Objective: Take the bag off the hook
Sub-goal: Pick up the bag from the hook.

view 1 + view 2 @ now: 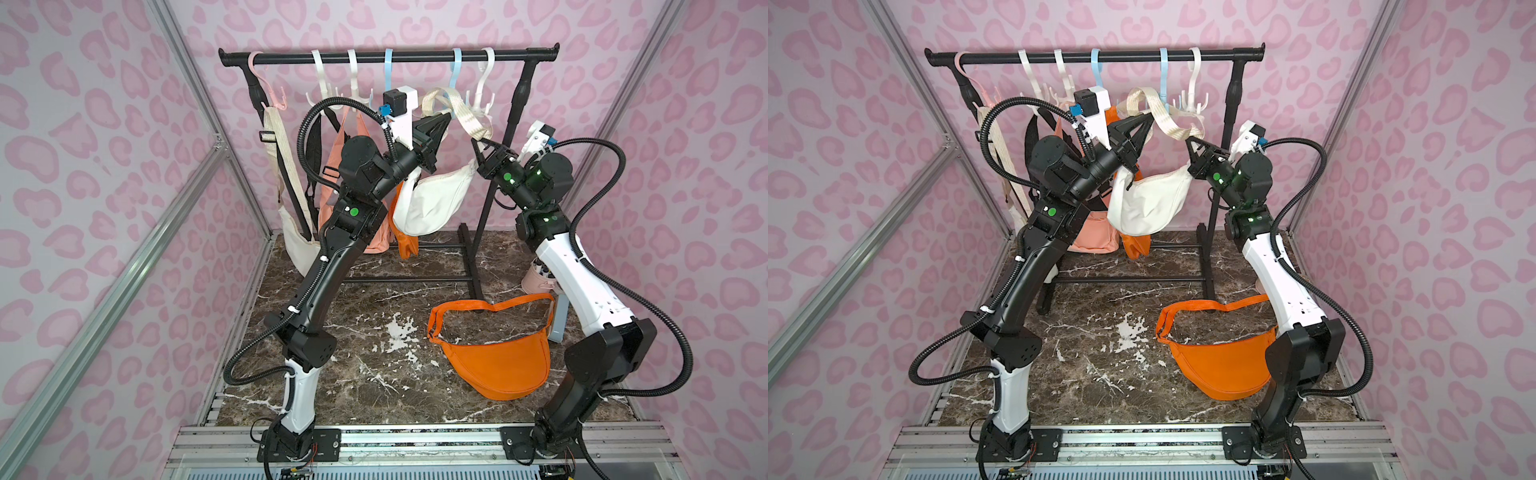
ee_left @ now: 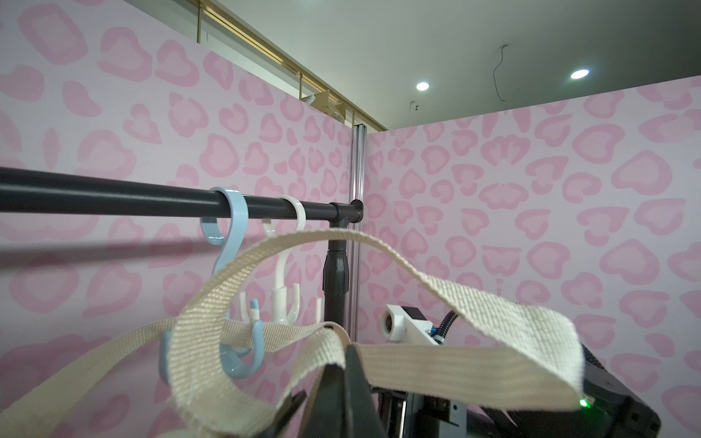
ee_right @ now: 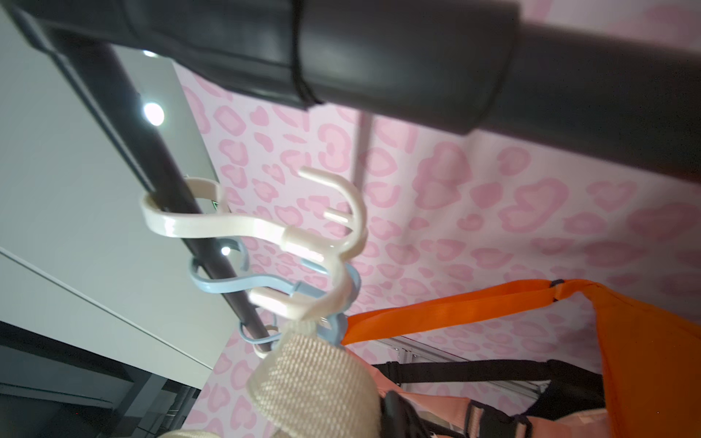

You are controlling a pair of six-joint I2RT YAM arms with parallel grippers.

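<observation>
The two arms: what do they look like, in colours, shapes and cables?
Both the left arm and the right arm mix black joint housings with white shells. A black corrugated cable runs along each. Small green lights glow at joints. The left gripper and right gripper are black, with tapered triangular fingers. A white camera mount sits by each.

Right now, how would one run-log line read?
left gripper: shut on strap | right gripper: shut on strap | white bag: strap at blue hook

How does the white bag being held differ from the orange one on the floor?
The white bag hangs mid-air, its strap gripped by the left pincer and right pincer; the orange bag lies flat on the floor. White bag's strap is cream; orange bag's is orange. Both are crescent-shaped.
</observation>
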